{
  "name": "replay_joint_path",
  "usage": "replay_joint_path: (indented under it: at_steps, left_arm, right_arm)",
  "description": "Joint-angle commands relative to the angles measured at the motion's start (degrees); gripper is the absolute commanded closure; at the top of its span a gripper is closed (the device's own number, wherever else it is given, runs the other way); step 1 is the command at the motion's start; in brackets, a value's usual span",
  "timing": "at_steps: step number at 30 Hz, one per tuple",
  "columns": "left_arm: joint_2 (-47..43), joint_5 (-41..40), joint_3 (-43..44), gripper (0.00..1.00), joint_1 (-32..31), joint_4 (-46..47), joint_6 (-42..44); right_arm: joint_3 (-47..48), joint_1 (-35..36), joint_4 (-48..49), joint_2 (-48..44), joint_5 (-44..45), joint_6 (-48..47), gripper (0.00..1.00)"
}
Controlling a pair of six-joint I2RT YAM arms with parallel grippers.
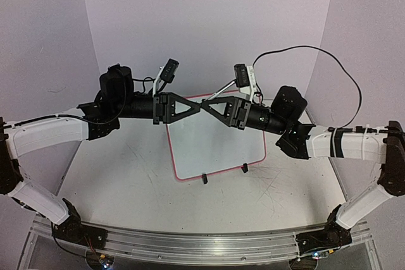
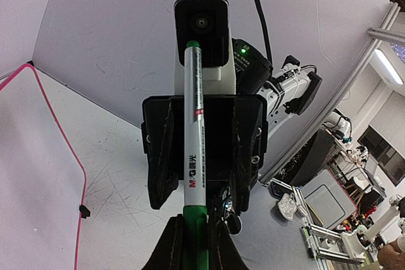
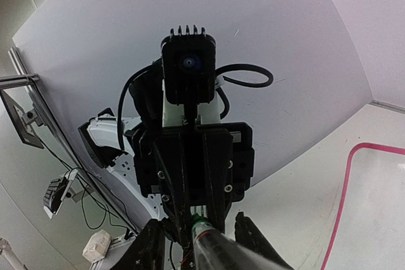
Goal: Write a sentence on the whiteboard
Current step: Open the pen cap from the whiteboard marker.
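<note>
- A metal rail (image 1: 190, 245) runs along the near edge, with both arm bases bolted to it.
- Beyond it is the scuffed white table (image 1: 120, 169).
- The whiteboard (image 1: 215, 147) stands at the middle of the table, slightly askew. Its pink-red frame shows on the bottom and side edges, and two black clip feet (image 1: 204, 179) sit on the bottom edge.
- Both arms reach inward and meet tip to tip above the table.
- The left gripper (image 2: 193, 241) is pressed tight on a marker (image 2: 195, 124), pinching it at its green end. The white barrel with a red band runs straight out from the fingers.
- The right gripper (image 3: 201, 245) faces the left one, with its jaws on either side of the barrel. In the left wrist view a thin gap seems to show on each side, so they look spread rather than pinching.
- The marker's far green tip points at the right wrist camera (image 2: 202, 26).
- A plain pale backdrop (image 1: 202, 17) closes the scene.
</note>
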Motion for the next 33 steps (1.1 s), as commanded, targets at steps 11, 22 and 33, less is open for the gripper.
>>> replay_joint_path:
  at_steps: [11,22,33]
  left_arm:
    - [-2.5,1.59,-1.22,1.0,-0.38,1.75,-0.21]
    - [-2.24,1.93,-0.69,1.0,-0.38,1.75,-0.38]
    - [-2.5,2.33,-1.47,1.0,-0.38,1.75,-0.2]
  right_arm:
    - [3.55,0.19,-4.8,-3.2,0.26,-4.23,0.52]
    - [5.35,0.22,-7.13,-0.81,-3.27,-4.95,0.66]
    - [5.69,0.1,-8.08,-0.82,-5.96,-5.38,0.87]
